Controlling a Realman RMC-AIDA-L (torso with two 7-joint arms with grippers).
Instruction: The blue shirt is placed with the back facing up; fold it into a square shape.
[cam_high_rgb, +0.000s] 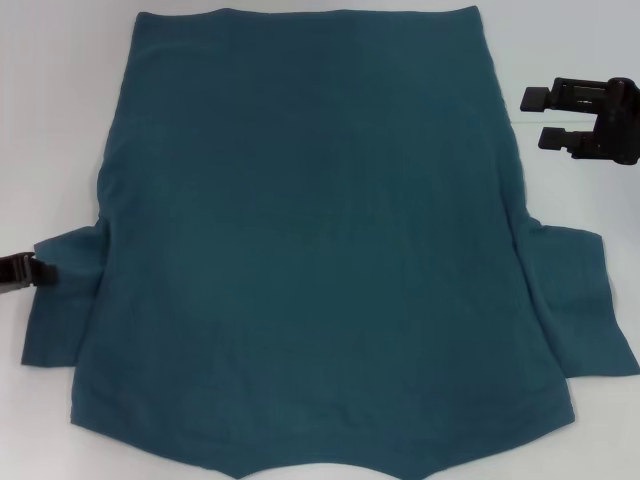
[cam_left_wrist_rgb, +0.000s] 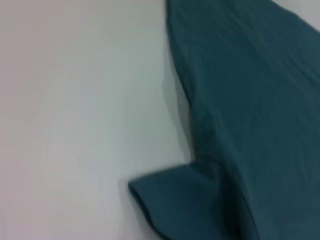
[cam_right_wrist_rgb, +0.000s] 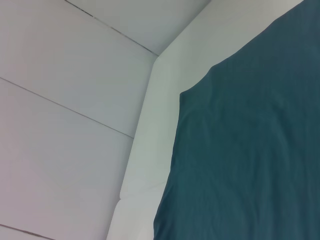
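The blue shirt (cam_high_rgb: 310, 250) lies spread flat on the white table (cam_high_rgb: 60, 100), plain side up, hem far from me and collar at the near edge. Both short sleeves stick out sideways. My left gripper (cam_high_rgb: 22, 270) sits low at the table's left edge, its tip touching the outer edge of the left sleeve (cam_high_rgb: 65, 300). My right gripper (cam_high_rgb: 541, 117) hovers open beside the shirt's far right side, apart from the cloth, with nothing between its fingers. The left wrist view shows the shirt (cam_left_wrist_rgb: 250, 125) and that sleeve (cam_left_wrist_rgb: 175, 200). The right wrist view shows the shirt's (cam_right_wrist_rgb: 250, 150) far corner.
Bare white table surface surrounds the shirt on the left (cam_left_wrist_rgb: 75, 125) and right (cam_high_rgb: 600, 190). The right wrist view shows the table's far edge (cam_right_wrist_rgb: 150, 125) and grey panels (cam_right_wrist_rgb: 60, 125) beyond it.
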